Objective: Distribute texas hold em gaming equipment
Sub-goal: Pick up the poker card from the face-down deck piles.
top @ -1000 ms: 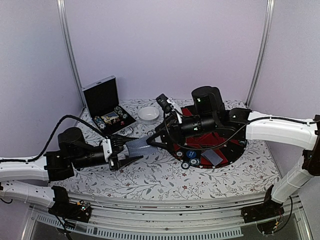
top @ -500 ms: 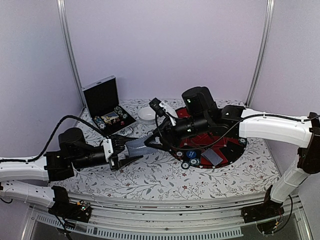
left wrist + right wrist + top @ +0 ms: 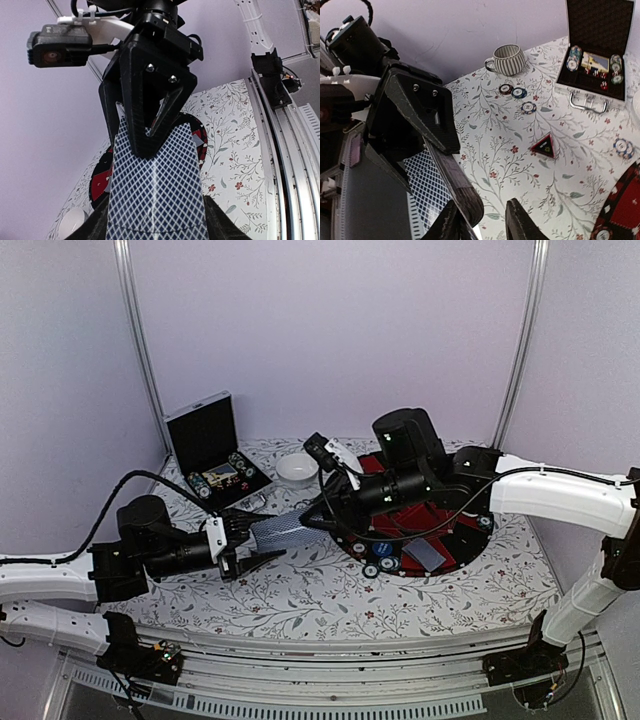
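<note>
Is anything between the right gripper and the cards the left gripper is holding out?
Nothing visible. The right gripper is at the far end of the cards, one finger over their patterned back, while the left gripper holds the near end. It has not clamped yet.

1. Nothing readable can be made out anywhere, tbh.
2. The cards (image 3: 156, 190): only a blue-and-white crosshatch back is shown, so no number or suit can be read.
3. The chips (image 3: 506, 89): markings are seen on the faces, but way too small to be read.
4. The triangular token (image 3: 543, 146): a green mark is carried in the middle, not decipherable.
5. The picture (image 3: 593, 62) inside the case (image 3: 600, 20): too blurred for any lettering to be told.
</note>
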You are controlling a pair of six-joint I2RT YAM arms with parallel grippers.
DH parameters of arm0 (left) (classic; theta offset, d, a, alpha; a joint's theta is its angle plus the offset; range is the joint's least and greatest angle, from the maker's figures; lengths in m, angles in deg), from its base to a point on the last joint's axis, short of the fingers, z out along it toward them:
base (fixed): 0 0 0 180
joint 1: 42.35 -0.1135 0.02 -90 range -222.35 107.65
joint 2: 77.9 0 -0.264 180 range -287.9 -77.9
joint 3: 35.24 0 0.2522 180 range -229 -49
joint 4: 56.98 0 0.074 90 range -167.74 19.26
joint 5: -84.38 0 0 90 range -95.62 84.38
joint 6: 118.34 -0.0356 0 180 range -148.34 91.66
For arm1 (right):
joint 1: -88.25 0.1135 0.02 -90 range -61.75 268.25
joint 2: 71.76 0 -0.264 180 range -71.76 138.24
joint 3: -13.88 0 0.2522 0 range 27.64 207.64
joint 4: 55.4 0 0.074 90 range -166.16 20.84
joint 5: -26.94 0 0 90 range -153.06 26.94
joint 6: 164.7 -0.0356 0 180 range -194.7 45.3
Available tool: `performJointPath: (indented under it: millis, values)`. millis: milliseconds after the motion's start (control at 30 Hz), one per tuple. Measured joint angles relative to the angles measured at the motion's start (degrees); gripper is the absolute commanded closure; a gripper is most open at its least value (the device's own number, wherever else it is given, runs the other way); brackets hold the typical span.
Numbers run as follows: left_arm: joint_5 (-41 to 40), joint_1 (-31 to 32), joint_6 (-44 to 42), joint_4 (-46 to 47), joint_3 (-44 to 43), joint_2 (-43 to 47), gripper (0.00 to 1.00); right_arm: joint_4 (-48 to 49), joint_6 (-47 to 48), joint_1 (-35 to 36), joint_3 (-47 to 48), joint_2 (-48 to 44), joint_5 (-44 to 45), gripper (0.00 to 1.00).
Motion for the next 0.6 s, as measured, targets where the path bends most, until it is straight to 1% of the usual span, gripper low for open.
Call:
performJointPath:
  millis: [100, 167, 267, 600]
  values:
    - [-0.4, 0.0, 0.0, 0.0, 0.0, 0.0, 0.48, -0.2, 0.6, 0.1, 0.0, -0.1, -1.5, 0.89]
    - [-0.6, 0.0, 0.0, 0.0, 0.0, 0.0, 0.48, -0.4, 0.7, 0.1, -0.1, -0.4, -2.2, 0.95]
    - [-0.7, 0.0, -0.1, 0.0, 0.0, 0.0, 0.48, -0.8, 0.9, 0.0, -0.4, -1.8, -2.6, 0.97]
    - [-0.6, 0.1, -0.2, 0.1, 0.0, 0.0, 0.48, -1.4, 0.8, -1.1, -2.4, -7.5, -1.8, 0.98]
